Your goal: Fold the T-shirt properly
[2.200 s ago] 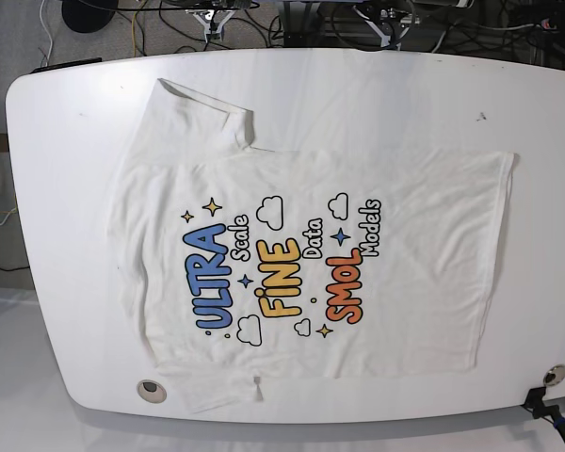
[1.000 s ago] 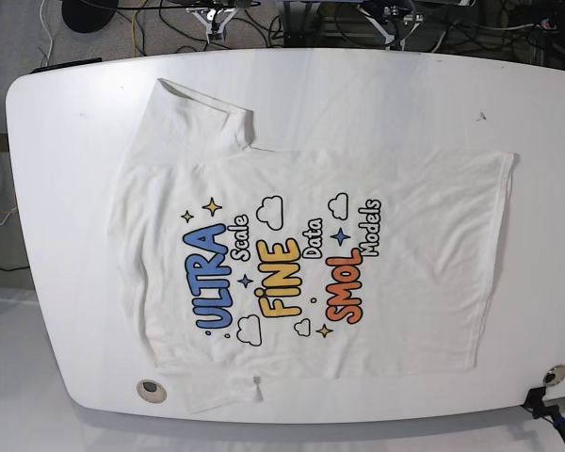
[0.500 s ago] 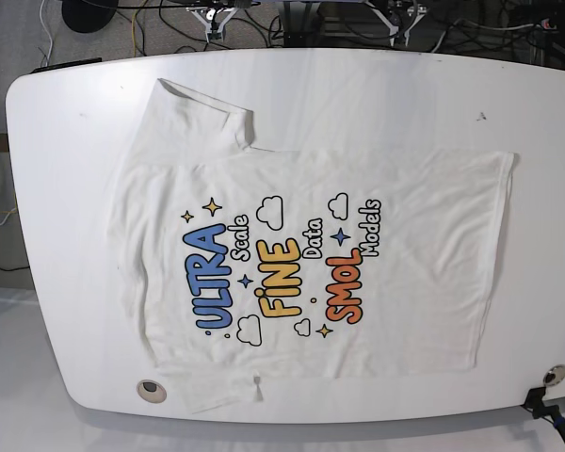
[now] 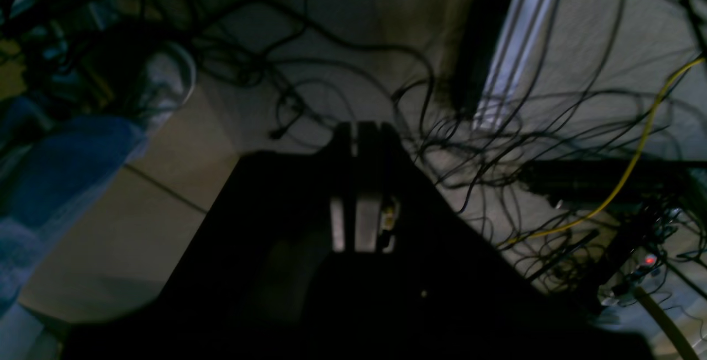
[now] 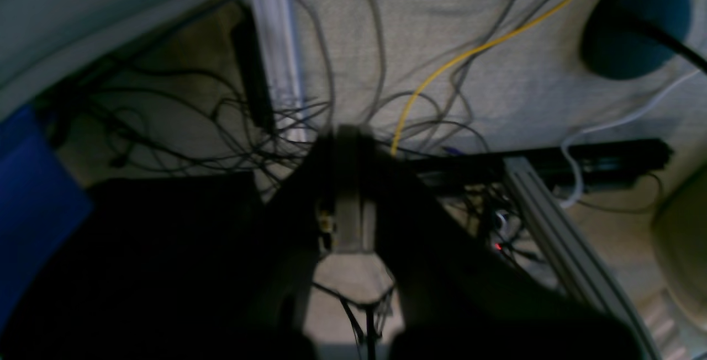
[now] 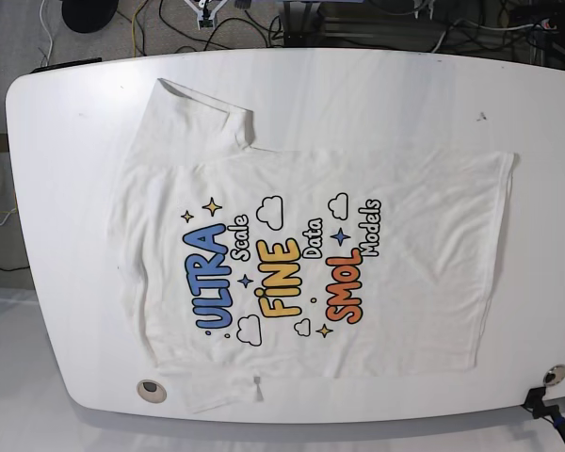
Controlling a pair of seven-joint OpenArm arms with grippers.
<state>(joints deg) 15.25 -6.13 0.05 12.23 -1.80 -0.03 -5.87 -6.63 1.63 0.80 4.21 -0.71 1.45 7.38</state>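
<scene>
The large white short-sleeved cotton T-shirt (image 6: 311, 254) is lying flat and print-side up on the smooth white tabletop (image 6: 377, 89), collar toward the base view's left and hem toward its right, the blue, yellow and orange lettering reading sideways. No fold is showing yet, so the step in hand is judged to be the first approach and pinch. Neither arm is appearing over the table in the base view. The left gripper (image 4: 356, 131) is pointing at a floor tangled with dark cables (image 4: 475, 139) and a yellow cable (image 4: 635, 161), its fingers pressed together with nothing between them; the right gripper (image 5: 348, 133) is sitting likewise closed and empty over the same kind of clutter. To do the step well, both grippers are needing to open before descending, then take matching points along one long side of the shirt so the cloth is lifting evenly and the print is not skewing. The far sleeve (image 6: 193, 118) is spread toward the table's far edge, while the near sleeve (image 6: 221, 394) is lying right at the near edge, a likely snag. Open tabletop is lying beyond the far side and past the hem, giving room to drag or reposition.
</scene>
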